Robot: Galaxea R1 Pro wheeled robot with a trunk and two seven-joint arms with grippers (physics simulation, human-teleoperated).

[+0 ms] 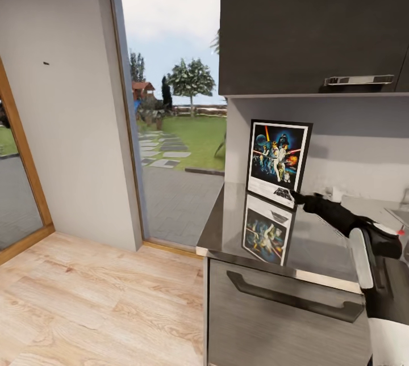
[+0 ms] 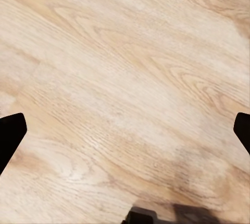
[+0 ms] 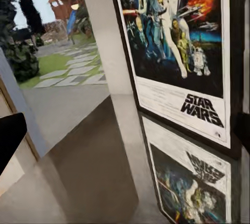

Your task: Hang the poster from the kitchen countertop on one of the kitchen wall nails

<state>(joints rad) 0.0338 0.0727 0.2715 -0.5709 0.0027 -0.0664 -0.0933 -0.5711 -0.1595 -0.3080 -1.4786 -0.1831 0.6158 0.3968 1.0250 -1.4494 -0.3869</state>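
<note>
Poster [image 1: 279,162] upright on the worktop [image 1: 227,224], leaning back toward the wall under the dark cabinet [image 1: 307,25], its dimmer mirror image lying on the glossy slab in front. Right pincer [image 1: 296,198] reached in at the poster's lower right corner, touching or just short of the frame; contact not resolvable. In the right wrist view, poster [image 3: 177,52] close ahead, one dark fingertip [image 3: 8,138] at the picture's edge: jaws judged wide, nothing held. Left pincer [image 2: 125,130] wide as well, pointed at the wooden floor [image 2: 125,78], idle.

Step in hand, as judged: closing on the frame edge. Best done by straddling the black border near the corner, not the reflection, and clamping before any lift, since a nudge could tip the poster flat against the wall. Lift straight up afterwards, clear of the slab.

Nail [image 1: 46,63] a dark dot on the off-white wall left of the doorway [image 1: 170,99], well apart from the worktop.
</note>
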